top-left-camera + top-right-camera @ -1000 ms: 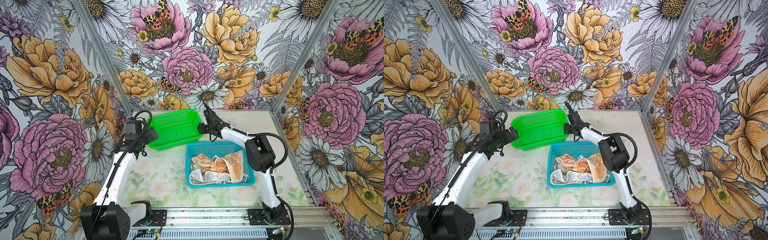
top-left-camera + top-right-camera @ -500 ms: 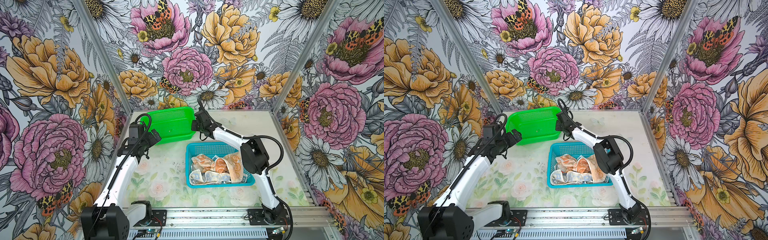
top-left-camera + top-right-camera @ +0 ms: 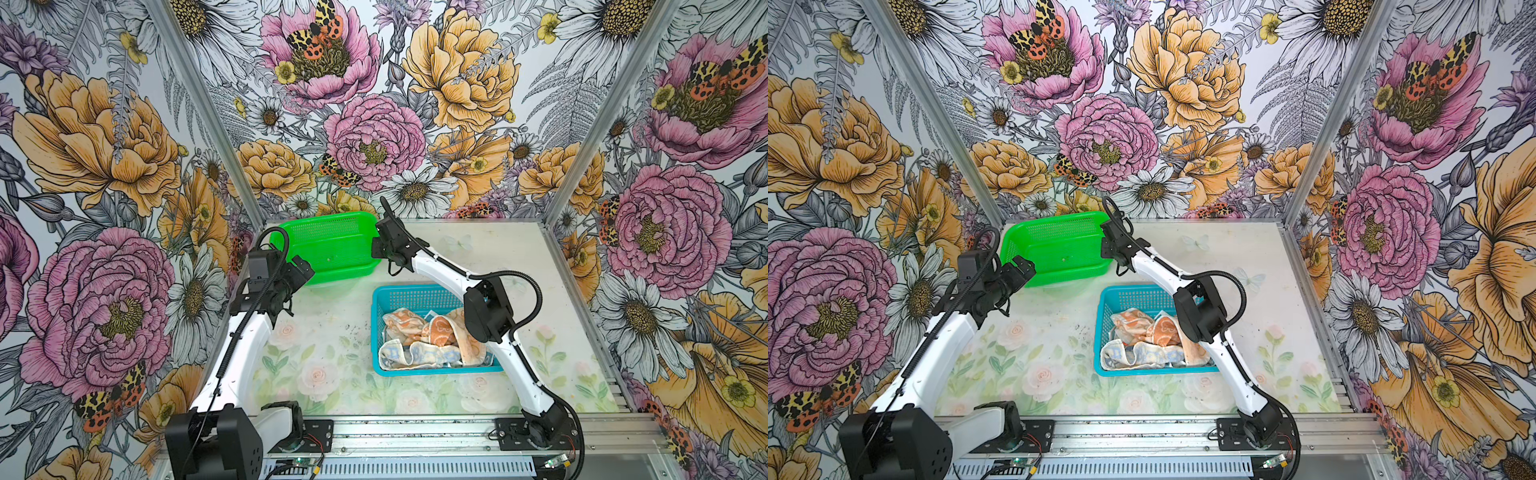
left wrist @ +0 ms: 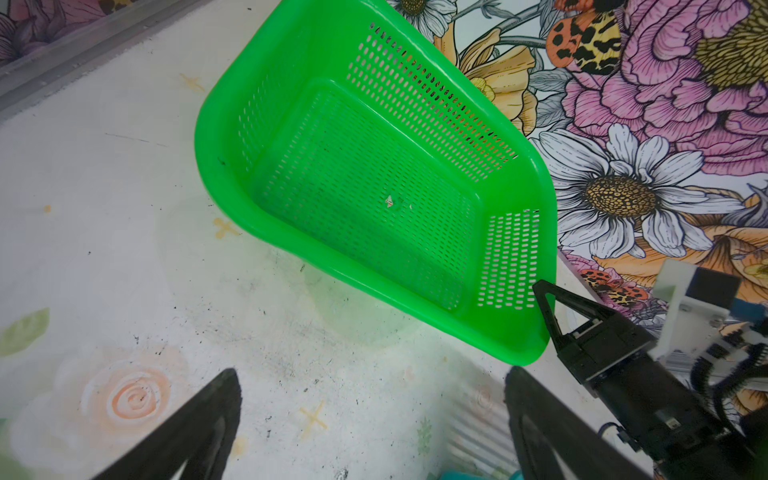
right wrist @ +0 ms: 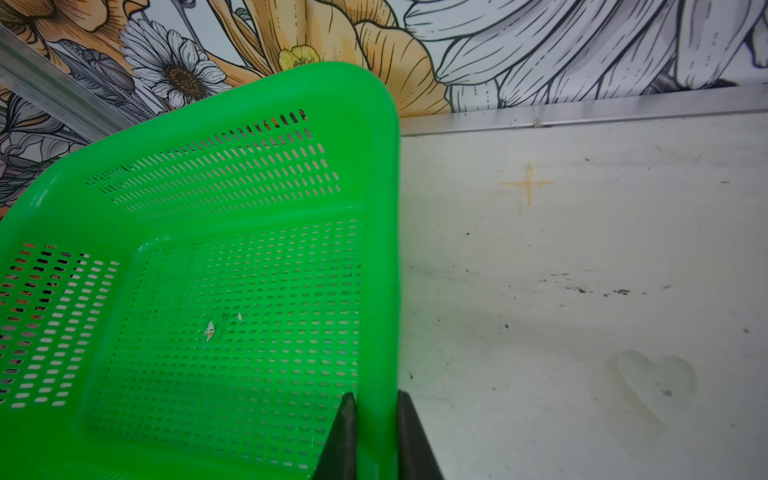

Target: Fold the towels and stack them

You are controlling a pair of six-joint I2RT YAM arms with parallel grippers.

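Towels [image 3: 428, 336] lie crumpled in the blue basket [image 3: 376, 328]; none is folded yet.

The right gripper [image 5: 375, 397] is clamped on the side rim of the empty green basket [image 5: 386, 208], one finger inside the wall and one outside. The left gripper [image 4: 372, 372] hangs spread wide near that basket's corner, holding nothing. The orange, cream and blue cloths are bunched together under the right arm's elbow, well apart from both tools. By my reading the task has barely begun: every towel has yet to be lifted out, folded and stacked. The table [image 3: 332, 332] is pale, printed with faint roses and leaves, and scuffed with dark specks. Its open stretch lies at the back right, beyond the right arm. Floral walls [image 3: 374, 124] close in three sides, and the green basket sits near the back left corner.
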